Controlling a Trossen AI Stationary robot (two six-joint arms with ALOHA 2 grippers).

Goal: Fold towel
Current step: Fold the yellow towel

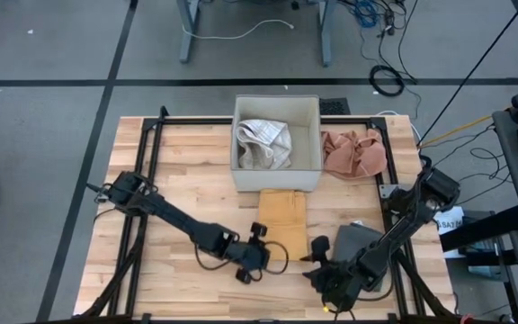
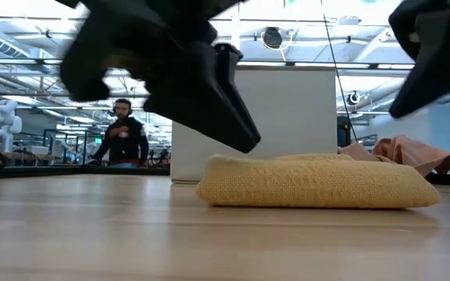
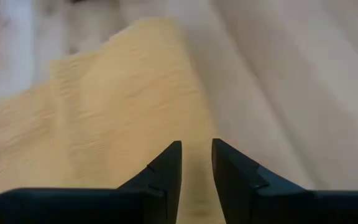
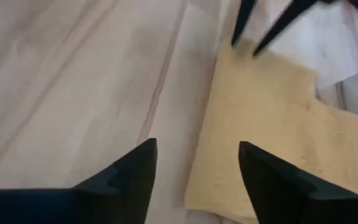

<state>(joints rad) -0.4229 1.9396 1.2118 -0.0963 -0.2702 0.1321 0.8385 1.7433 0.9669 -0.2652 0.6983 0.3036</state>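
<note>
A: Where's towel (image 1: pixel 281 216) rn?

B: Flat on table (image 1: pixel 196 153), right in front of white box (image 1: pixel 277 178), touching it or almost. Can't tell which.

A: Folded yet?

B: Looks like it, tbh. Neat little yellow block, thick and puffy from low view, so prob more than one layer. Edges pretty straight.

A: And left claw (image 1: pixel 261 236)?

B: Down at near edge of towel, left side. Fingers only a tiny bit apart, nothing pinched between as far as wrist view shows. Just towel under there.

A: Right claw (image 1: pixel 317 247)?

B: By near right corner of towel. Fingers wide apart, holding nothing. Table & towel edge showing between.

A: So done?

B: Prob almost. Maybe one more fold, or a little pat to tidy. Can't say for sure.

A: Other stuff around?

B: White cloth (image 1: pixel 263 144) bunched up inside box. Pink cloth (image 1: pixel 353 153) in a heap on table beside box, right side. Not folded, those two. Maybe next, maybe not part of job, idk.
</note>
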